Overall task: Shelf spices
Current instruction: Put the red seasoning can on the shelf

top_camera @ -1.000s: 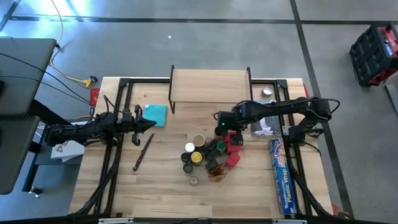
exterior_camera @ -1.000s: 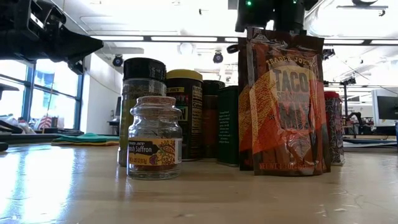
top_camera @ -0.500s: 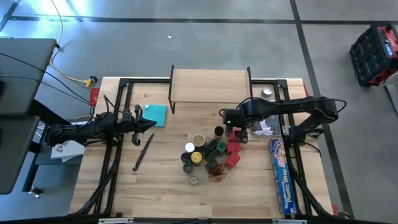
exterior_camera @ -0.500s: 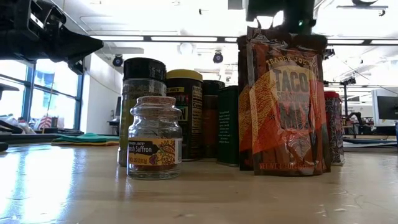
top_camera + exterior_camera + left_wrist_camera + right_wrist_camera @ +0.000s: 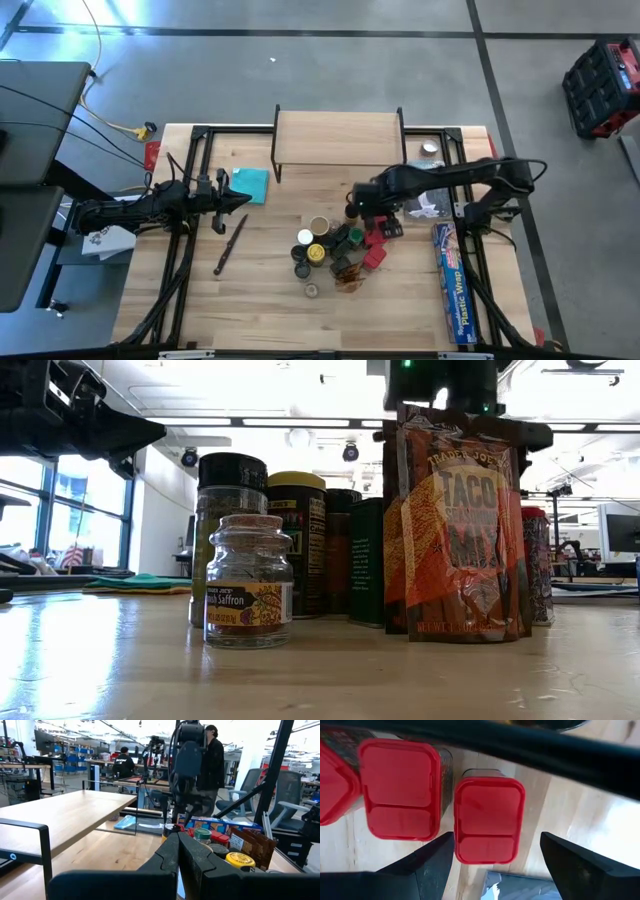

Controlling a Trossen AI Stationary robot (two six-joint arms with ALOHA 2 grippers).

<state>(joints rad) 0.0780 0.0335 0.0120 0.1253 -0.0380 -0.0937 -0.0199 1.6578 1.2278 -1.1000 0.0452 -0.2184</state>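
Note:
The spices [image 5: 335, 250] stand clustered on the table's middle: round jars, red-lidded boxes and an orange-brown packet [image 5: 460, 530]; a small saffron jar [image 5: 248, 595] stands nearest in the low view. The shelf [image 5: 338, 138] stands empty at the far edge. My right gripper [image 5: 495, 870] points down, open, above the cluster's far right part [image 5: 372, 208]. Its fingers stand on either side of a red-lidded box [image 5: 489, 820] without touching it. A second red-lidded box [image 5: 400, 790] stands beside it. My left gripper [image 5: 179, 855] rests shut at the table's left [image 5: 235, 203].
A teal cloth [image 5: 250, 185] lies left of the shelf. A slim dark tool [image 5: 230, 245] lies left of the spices. A long blue plastic-wrap box [image 5: 452, 280] lies along the right edge, and white packaging [image 5: 425, 205] lies under the right arm. One person sits and another stands in the room beyond.
My right gripper, staying open and pointing down, has swung a little toward the table's right edge and back again. It has rolled about its own axis above the red-lidded boxes. The spices have not moved.

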